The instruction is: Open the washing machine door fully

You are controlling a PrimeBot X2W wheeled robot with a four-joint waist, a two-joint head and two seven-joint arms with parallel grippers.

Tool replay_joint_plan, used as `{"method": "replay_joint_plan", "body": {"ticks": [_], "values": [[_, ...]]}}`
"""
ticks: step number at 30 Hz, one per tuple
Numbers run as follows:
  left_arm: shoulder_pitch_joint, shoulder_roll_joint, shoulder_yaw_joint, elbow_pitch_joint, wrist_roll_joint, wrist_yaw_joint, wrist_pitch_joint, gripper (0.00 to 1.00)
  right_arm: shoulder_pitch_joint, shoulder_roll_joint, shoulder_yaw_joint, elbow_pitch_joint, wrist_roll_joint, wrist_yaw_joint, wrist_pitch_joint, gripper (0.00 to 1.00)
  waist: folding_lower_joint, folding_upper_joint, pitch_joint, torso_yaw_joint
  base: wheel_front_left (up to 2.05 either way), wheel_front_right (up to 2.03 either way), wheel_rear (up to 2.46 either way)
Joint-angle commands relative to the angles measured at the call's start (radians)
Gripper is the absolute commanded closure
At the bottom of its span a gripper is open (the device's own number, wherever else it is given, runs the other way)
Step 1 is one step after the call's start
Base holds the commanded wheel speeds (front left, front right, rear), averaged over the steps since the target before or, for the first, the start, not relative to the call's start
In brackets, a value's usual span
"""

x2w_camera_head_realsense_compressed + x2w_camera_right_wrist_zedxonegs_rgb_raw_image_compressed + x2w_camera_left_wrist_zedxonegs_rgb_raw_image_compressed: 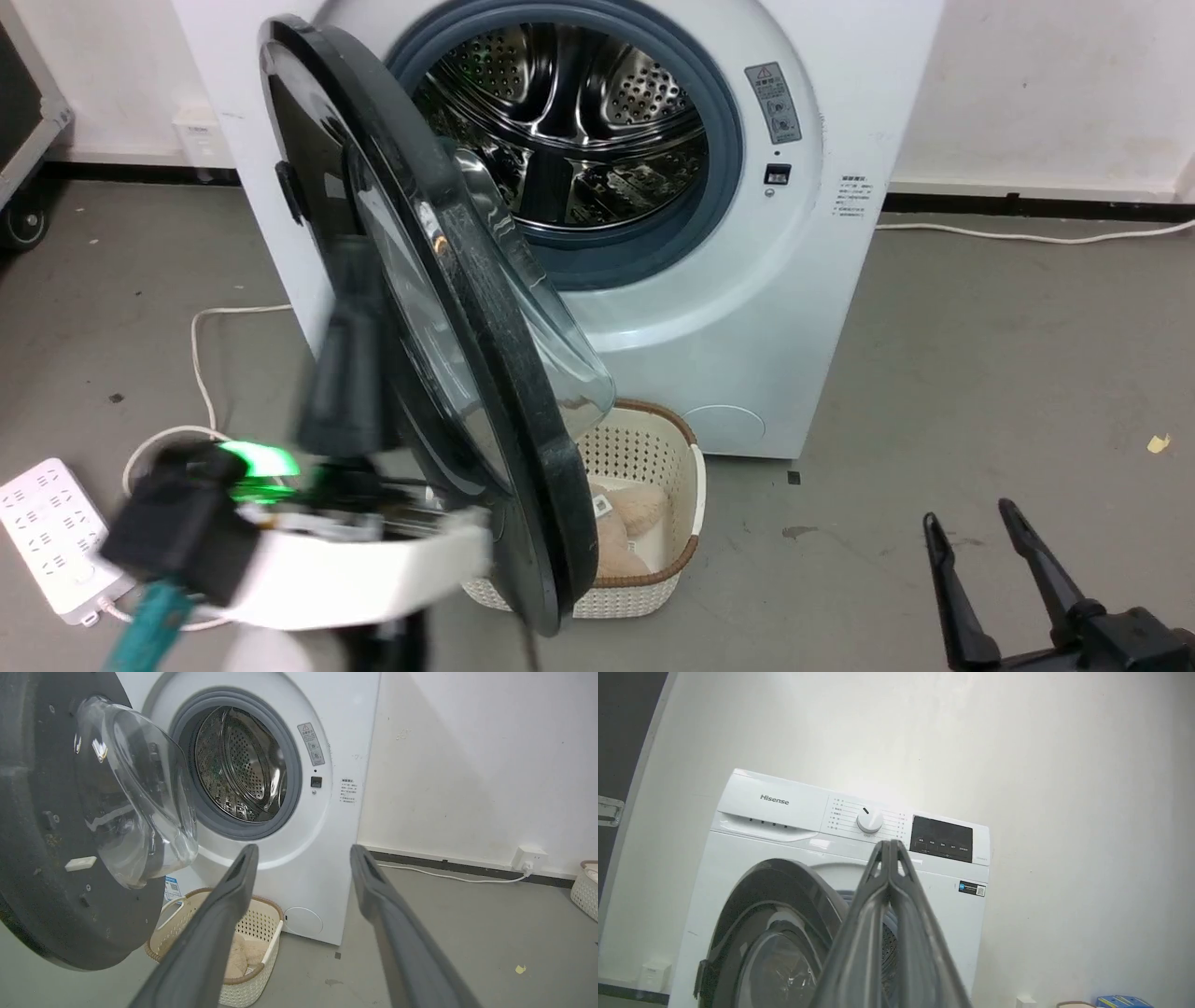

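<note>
— How far along is it?

— About midway, I reckon. Nearest us, out in front of the washing machine [747,308] and off to its right, the right gripper [969,515] hangs low with its fingers spread wide. It holds nothing and touches nothing.

— And the other claw?

— The left gripper [890,845] is in front of the machine's left half, on the outer side of the washing machine door [513,373]. Its fingers are pressed flat together with nothing between them. It's too blurred to tell whether they lean on the black face.

— And the door?

— It's hinged on the machine's left and stands out roughly square to the front. Its lower edge hangs over the basket [644,448] at the machine's foot. Behind it, the gasket [724,140] and drum [579,121] are exposed.

— What's next?

— The door has to swing further round toward the machine's left side. I'd guess that means catching the rim or pushing on the inner face.
</note>
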Motion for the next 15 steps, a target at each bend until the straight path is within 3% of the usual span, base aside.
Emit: {"method": "replay_joint_plan", "body": {"ticks": [1, 8, 15], "values": [[-0.011, -0.001, -0.044, -0.012, -0.024, 0.019, 0.025, 1.00, 0.005, 0.004, -0.006, 0.002, 0.009, -0.001, -0.004, 0.00, 0.0000, -0.0001, 0.002, -0.001, 0.00, 0.00, 0.00], [0.003, -0.001, -0.246, 0.063, -0.043, 0.048, 0.083, 1.00, 0.001, 0.004, -0.006, 0.007, 0.009, -0.001, -0.004, 0.00, 0.0000, -0.0001, 0.011, -0.003, 0.00, 0.00, 0.00], [0.051, -0.002, -0.403, 0.265, -0.114, 0.048, 0.109, 1.00, -0.001, 0.004, -0.011, 0.013, 0.004, -0.001, -0.004, 0.00, 0.0000, -0.0001, 0.022, -0.003, 0.00, 0.00, 0.00]]}}
